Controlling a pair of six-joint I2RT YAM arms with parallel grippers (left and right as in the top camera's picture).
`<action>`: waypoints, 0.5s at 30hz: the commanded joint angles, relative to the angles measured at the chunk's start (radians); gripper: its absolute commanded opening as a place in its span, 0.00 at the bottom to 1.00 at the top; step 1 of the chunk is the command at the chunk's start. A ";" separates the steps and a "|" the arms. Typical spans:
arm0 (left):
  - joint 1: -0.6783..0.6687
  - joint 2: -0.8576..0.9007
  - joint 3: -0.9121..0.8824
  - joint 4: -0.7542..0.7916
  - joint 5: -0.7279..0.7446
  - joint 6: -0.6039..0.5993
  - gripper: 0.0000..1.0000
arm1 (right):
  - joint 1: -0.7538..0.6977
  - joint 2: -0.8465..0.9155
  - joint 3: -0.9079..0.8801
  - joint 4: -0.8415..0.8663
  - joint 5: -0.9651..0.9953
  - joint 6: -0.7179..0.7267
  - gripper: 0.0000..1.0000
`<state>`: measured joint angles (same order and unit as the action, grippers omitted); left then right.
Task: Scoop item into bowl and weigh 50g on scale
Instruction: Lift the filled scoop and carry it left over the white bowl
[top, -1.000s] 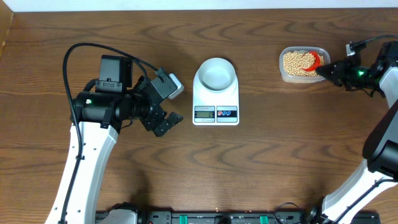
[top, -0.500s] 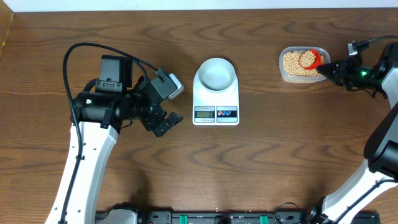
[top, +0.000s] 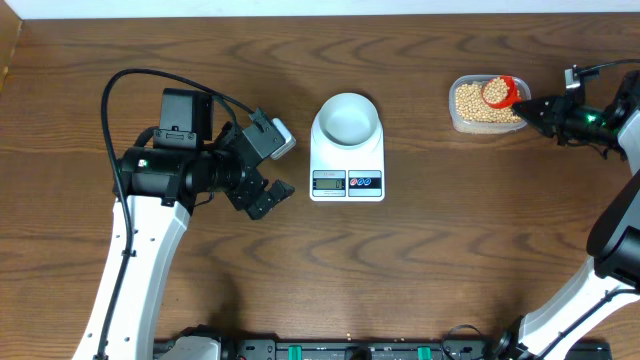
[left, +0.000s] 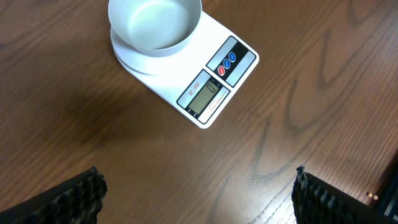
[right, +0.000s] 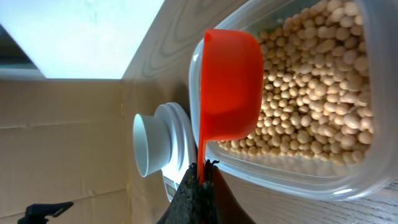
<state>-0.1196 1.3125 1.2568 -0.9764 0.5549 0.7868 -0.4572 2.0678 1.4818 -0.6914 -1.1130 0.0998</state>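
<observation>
The pale bowl stands empty on the white scale at the table's middle; both show in the left wrist view, bowl and scale. Tan beans fill a clear tub at the far right. My right gripper is shut on the handle of a red scoop, which carries beans just above the tub. In the right wrist view the scoop hangs over the beans, its handle pinched in the gripper. My left gripper is open and empty, left of the scale.
The table's far edge meets a white wall strip above the tub and the scale. The left arm's cable loops at the left side of the table. Bare brown wood lies in front of the scale.
The red scoop has risen out of the beans and turned level, now loaded with beans above the tub. The left arm has not moved.
</observation>
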 joint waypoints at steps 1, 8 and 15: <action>0.003 -0.013 0.011 -0.003 0.010 0.013 0.98 | -0.011 0.007 0.001 -0.001 -0.105 0.008 0.01; 0.003 -0.013 0.011 -0.003 0.010 0.013 0.98 | -0.010 0.007 0.001 0.000 -0.188 0.008 0.01; 0.003 -0.013 0.011 -0.003 0.010 0.013 0.98 | 0.019 0.007 0.001 0.001 -0.220 0.008 0.01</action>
<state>-0.1196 1.3125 1.2568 -0.9764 0.5552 0.7868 -0.4538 2.0678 1.4818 -0.6910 -1.2613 0.1028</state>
